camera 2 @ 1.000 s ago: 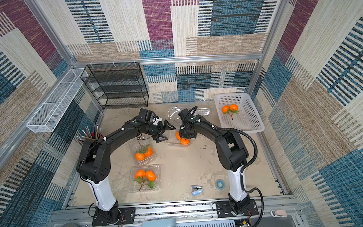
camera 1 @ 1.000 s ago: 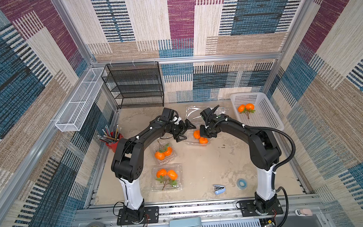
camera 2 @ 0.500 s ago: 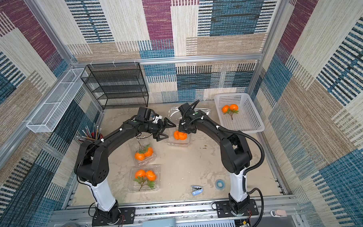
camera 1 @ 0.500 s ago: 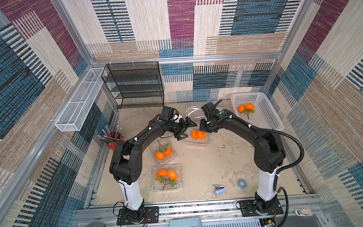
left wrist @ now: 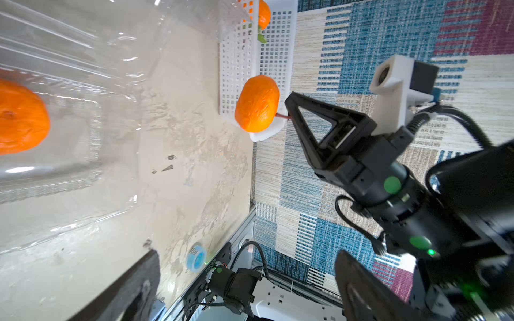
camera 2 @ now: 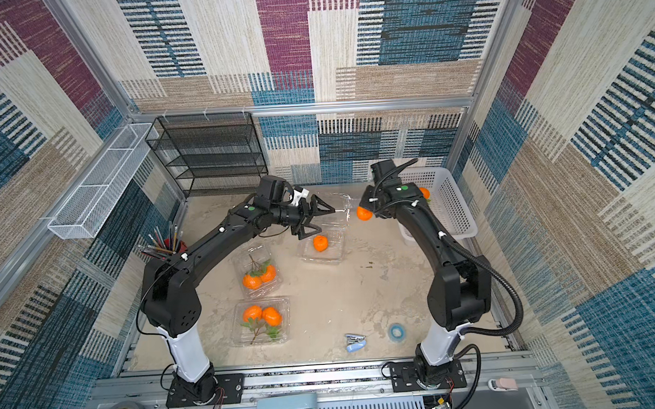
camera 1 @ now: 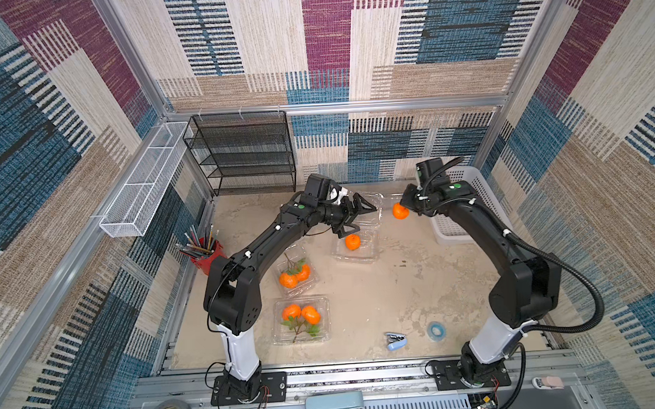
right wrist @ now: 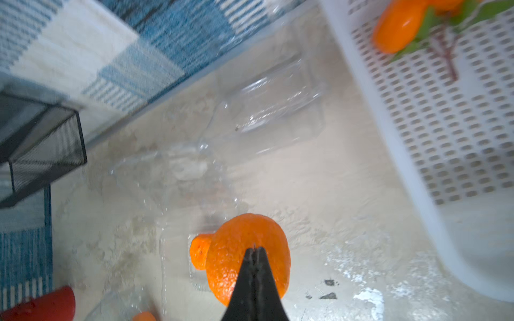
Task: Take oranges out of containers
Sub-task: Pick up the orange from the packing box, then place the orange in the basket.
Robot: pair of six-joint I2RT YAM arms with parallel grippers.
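Right jaws clenched on stem of held orange (camera 1: 400,211); left jaws spread wide, empty.
Stem pinched at the very tips, seen from left wrist view. Held orange hanging clear of the table (camera 1: 396,285), between open container (camera 1: 370,247) and white basket (camera 2: 453,208), near basket's corner. Loose orange (camera 1: 352,242) lying inside open container, just beneath left jaws in both top views. Middle container (camera 1: 311,288) and near container (camera 1: 323,335) nearer the table's front edge, each with a leafy pair inside. Basket pair (right wrist: 397,27) in white basket, partly hidden by right arm (camera 1: 480,226) in top views.
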